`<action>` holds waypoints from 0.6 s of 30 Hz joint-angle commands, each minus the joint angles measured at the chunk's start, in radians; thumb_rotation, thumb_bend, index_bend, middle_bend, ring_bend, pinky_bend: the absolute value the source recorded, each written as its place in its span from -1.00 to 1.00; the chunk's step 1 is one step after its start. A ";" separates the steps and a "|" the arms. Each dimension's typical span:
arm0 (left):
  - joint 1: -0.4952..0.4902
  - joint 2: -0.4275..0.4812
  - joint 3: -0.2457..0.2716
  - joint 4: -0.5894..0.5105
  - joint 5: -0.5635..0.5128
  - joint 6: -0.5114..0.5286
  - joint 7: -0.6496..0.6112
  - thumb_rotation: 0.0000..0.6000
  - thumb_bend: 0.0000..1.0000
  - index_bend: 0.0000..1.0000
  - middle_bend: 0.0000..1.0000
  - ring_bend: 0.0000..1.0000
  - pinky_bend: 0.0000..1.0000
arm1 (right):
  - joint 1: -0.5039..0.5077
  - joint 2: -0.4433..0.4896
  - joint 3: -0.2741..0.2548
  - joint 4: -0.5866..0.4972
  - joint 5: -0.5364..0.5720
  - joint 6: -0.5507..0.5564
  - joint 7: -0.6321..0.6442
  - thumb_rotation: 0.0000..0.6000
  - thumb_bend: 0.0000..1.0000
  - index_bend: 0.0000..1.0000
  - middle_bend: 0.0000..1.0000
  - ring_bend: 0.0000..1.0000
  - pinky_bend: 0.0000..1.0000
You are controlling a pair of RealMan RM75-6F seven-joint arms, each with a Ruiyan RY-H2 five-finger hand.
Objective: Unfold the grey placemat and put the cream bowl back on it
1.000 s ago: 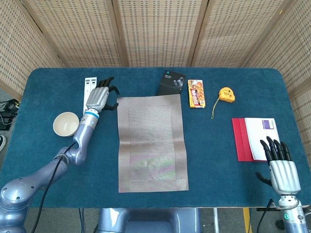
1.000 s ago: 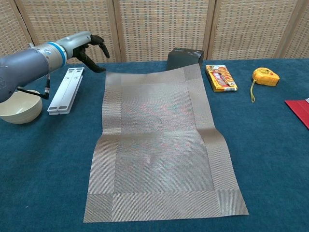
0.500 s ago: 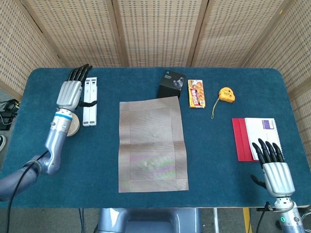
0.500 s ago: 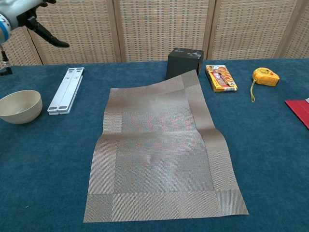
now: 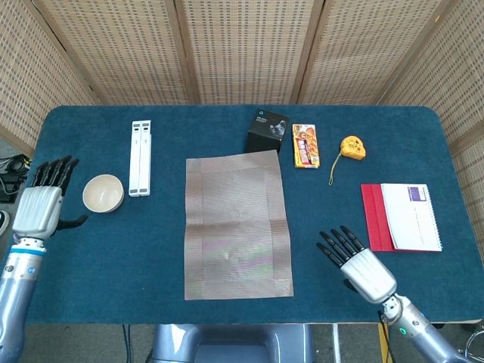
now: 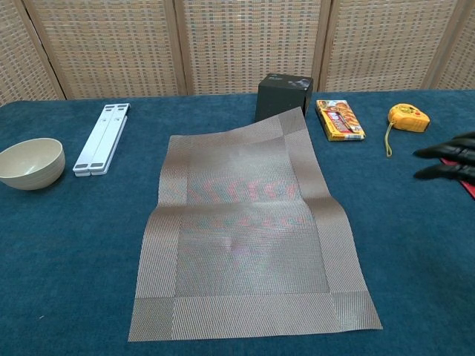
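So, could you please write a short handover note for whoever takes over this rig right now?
Left hand: open, holding nothing, at the table's left edge beside the cream bowl.
Right hand: open, holding nothing, right of the grey placemat.
Done: the placemat lies unfolded mid-table, its far right corner riding up against the black box.
Left: pick up the bowl, which stands on the blue cloth left of the placemat, and set it on the placemat.

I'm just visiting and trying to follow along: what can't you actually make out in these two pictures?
- Left hand: shows only in the head view; the chest view's left edge leaves it out.
- Right hand: in the chest view only dark fingertips enter at the right edge.
- Black box: the grey placemat's raised far corner covers its base in the chest view.
- Snack pack: print too small to read.
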 commanded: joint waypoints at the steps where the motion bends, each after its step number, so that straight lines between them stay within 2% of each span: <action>1: 0.023 0.003 0.019 -0.014 0.032 0.030 0.033 1.00 -1.00 -1.00 -1.00 -1.00 -1.00 | 0.051 -0.020 -0.039 -0.008 -0.057 -0.057 0.016 1.00 -1.00 -0.69 -1.00 -1.00 -1.00; 9: 0.032 -0.006 0.017 -0.007 0.063 0.025 0.022 1.00 -1.00 -1.00 -1.00 -1.00 -1.00 | 0.124 -0.068 -0.068 -0.039 -0.095 -0.166 -0.023 1.00 -1.00 -0.68 -1.00 -1.00 -1.00; 18: 0.039 -0.012 0.000 0.005 0.060 0.016 0.003 1.00 -1.00 -1.00 -1.00 -1.00 -1.00 | 0.174 -0.156 -0.045 0.008 -0.059 -0.246 -0.089 1.00 -1.00 -0.66 -1.00 -1.00 -1.00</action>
